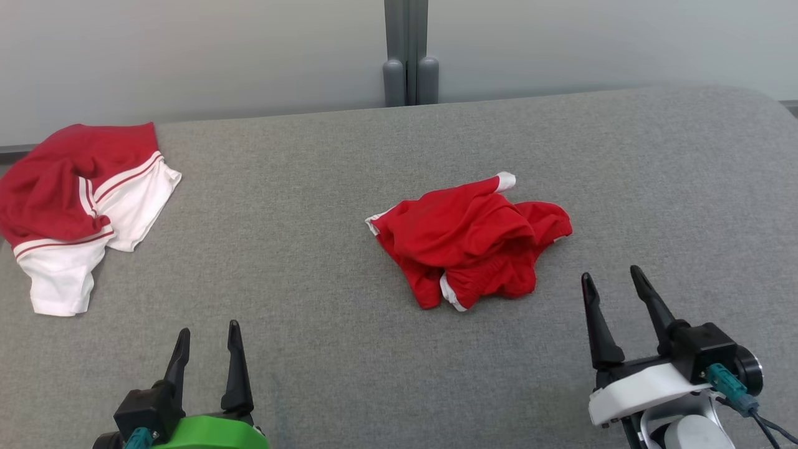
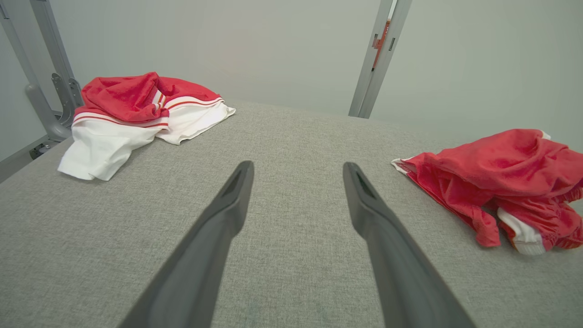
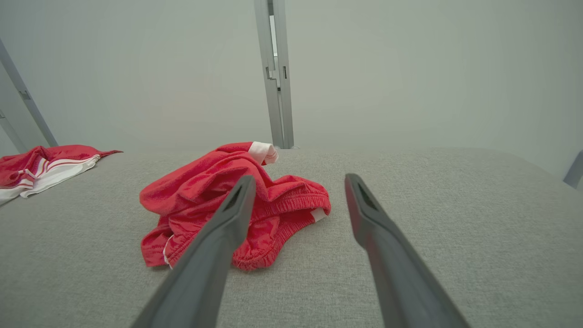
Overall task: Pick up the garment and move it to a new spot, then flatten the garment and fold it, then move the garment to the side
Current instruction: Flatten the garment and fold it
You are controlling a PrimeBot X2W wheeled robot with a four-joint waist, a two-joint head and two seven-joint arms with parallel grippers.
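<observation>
1. Garment (image 1: 467, 243) of crumpled red fabric with white trim lies in a heap on the grey woven fabric surface (image 1: 312, 293). It is ahead of the right claw (image 1: 610, 272) and to that claw's left, near its fingertips but not touching them.
2. The right claw's two long dark fingers stand spread wide apart with nothing between them. In the right wrist view, its left finger overlaps the heap.
3. The left claw (image 1: 209, 327) is likewise spread wide and holds nothing. The red heap sits ahead of it and well off to its right.
4. A second garment (image 1: 75, 199), red with white striped panels, lies rumpled far ahead of the left claw and to its left, well apart from the red heap.
5. A grey upright post (image 1: 409, 56) rises behind the surface's far edge, beyond both claws.
</observation>
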